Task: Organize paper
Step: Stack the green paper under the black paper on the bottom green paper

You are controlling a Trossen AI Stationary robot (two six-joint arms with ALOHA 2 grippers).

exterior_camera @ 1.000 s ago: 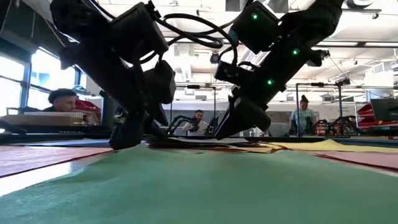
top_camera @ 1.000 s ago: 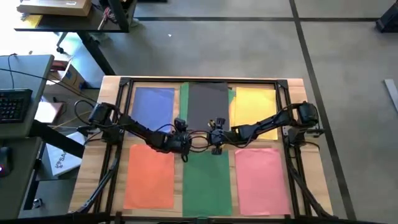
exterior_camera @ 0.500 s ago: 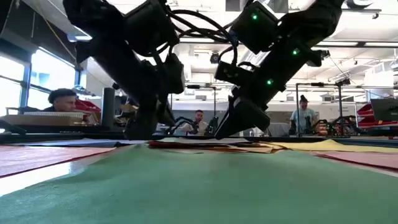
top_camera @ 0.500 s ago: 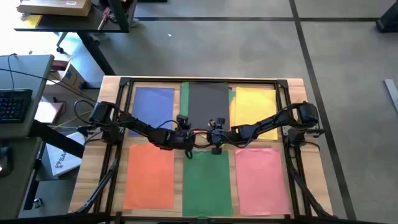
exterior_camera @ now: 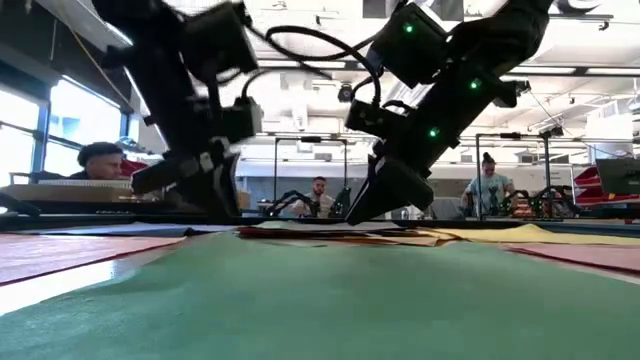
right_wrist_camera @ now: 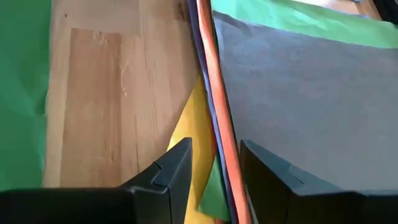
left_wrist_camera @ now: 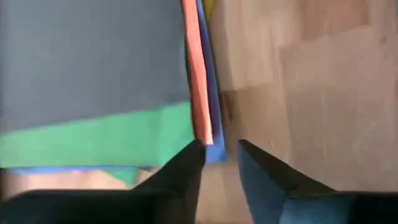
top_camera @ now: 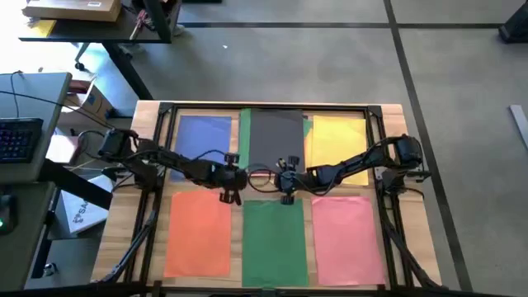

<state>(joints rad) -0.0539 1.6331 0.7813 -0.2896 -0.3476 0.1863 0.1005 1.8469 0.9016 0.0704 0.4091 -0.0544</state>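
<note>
From above, most paper lies sorted by colour — only the mixed pile (top_camera: 276, 140) at upper centre remains, topped dark grey. My left gripper (top_camera: 230, 195) and right gripper (top_camera: 286, 196) are apart near mid-frame. Wrist views: both sets of fingers slightly apart at the pile's edges, holding nothing.

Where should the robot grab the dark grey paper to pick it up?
Probably by its near edge, coming from the table's middle. The dark grey paper lies flat on top of a mixed pile, so only an edge gives a hold. The right tool already sits there, open, with the pile's edge between its fingers.
</note>
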